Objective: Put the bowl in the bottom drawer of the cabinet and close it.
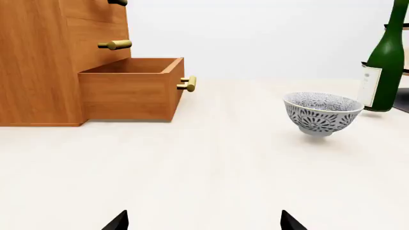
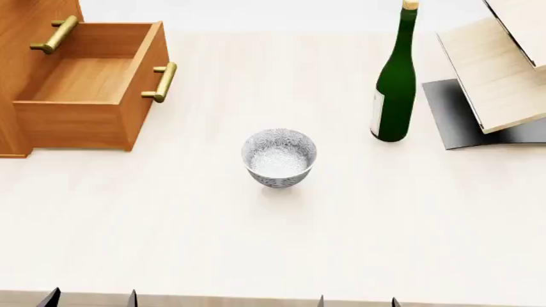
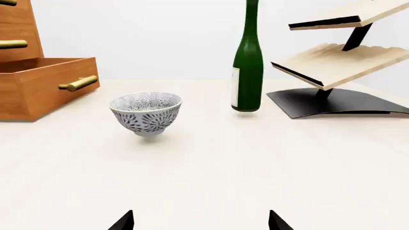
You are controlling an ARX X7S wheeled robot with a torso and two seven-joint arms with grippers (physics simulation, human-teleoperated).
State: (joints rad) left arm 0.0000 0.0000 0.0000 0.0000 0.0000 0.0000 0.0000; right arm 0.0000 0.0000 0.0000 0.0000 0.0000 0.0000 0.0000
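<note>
The white, grey-blue patterned bowl (image 2: 279, 157) stands upright on the pale table, alone near its middle; it also shows as the bowl (image 1: 321, 114) and the bowl (image 3: 146, 113). The orange-brown cabinet (image 2: 19, 13) is at the far left, its bottom drawer (image 2: 84, 83) pulled out and empty, brass handle (image 2: 162, 81) facing the bowl. The same drawer (image 1: 131, 88) shows in the left wrist view. My left gripper (image 2: 91, 298) and right gripper (image 2: 357, 300) sit at the near table edge, both open and empty, well short of the bowl.
A green bottle (image 2: 394, 89) stands right of the bowl. A pale slanted wooden rack (image 2: 499, 70) on a dark base sits at the far right. The upper drawer handle (image 2: 55, 35) juts above the open drawer.
</note>
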